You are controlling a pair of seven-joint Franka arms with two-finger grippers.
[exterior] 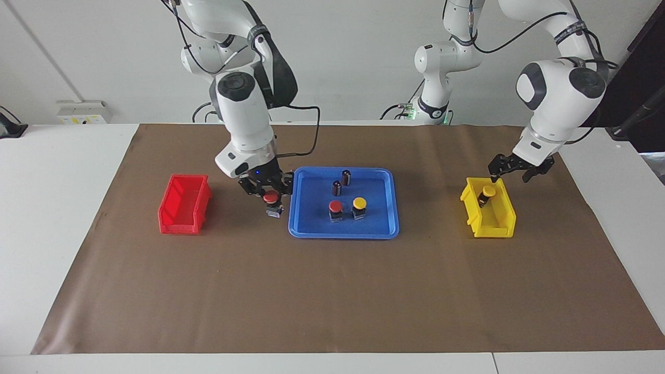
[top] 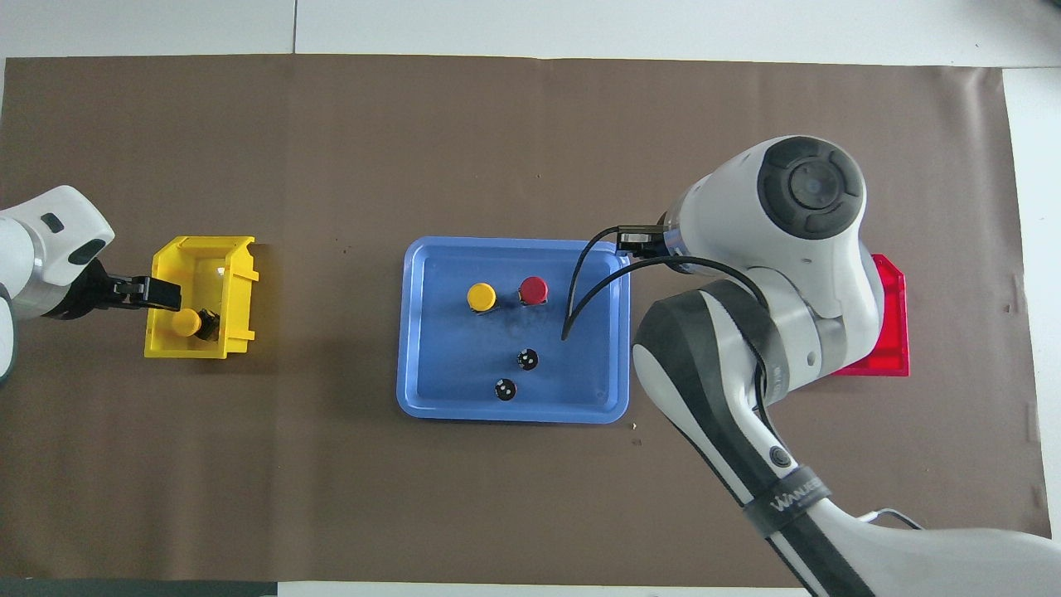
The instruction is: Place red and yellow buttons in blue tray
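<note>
The blue tray (exterior: 382,228) lies mid-mat and holds one red button (exterior: 335,206) and one yellow button (exterior: 359,203), both upright. My right gripper (exterior: 269,192) is shut on a second red button (exterior: 271,198), held well above the mat between the red bin and the tray's edge. A second yellow button (exterior: 488,191) lies in the yellow bin (exterior: 499,223). My left gripper (exterior: 511,173) is open well above that bin. In the overhead view the right arm hides its gripper and the held button. The tray (top: 423,390), the yellow button in the bin (top: 186,322) and the left gripper (top: 153,292) show there.
Two dark capless cylinders (exterior: 346,177) (exterior: 336,188) stand in the tray, nearer to the robots than the buttons. A red bin (exterior: 183,208) sits toward the right arm's end of the table. A brown mat (exterior: 332,296) covers the table.
</note>
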